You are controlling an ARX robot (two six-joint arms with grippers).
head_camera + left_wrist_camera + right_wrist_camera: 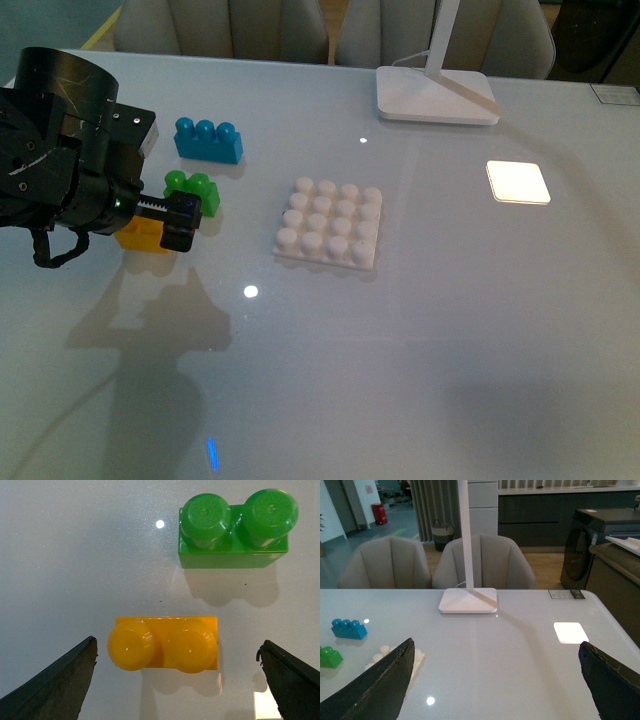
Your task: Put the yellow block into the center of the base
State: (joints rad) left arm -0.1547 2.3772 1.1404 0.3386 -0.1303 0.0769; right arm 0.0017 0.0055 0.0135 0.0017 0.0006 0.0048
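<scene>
In the front view, the left gripper (160, 228) is low over the white table (450, 340), at the yellow block (138, 238), which rests on the tabletop mostly hidden behind the black wrist. A green brick (195, 190) sits just behind the block, a blue brick (208, 140) farther back. The base (328, 222) lies flat to the right, well apart from the block, with no brick on its studs, and a white lamp foot (437, 95) stands at the far side. In the left wrist view, we see the block lying studs up between the two dark fingers (55, 685), which are spread wide on either side of it with bare table showing on both sides (neither one touches it). The green brick is near the block but apart from it. In the right wrist view, the right gripper (496, 647) hangs above the table with its fingers spread and nothing between them. One finger partly covers the base, and we also make out the lamp foot, the blue and green bricks, and two beige chairs (432, 562) beyond the table.
</scene>
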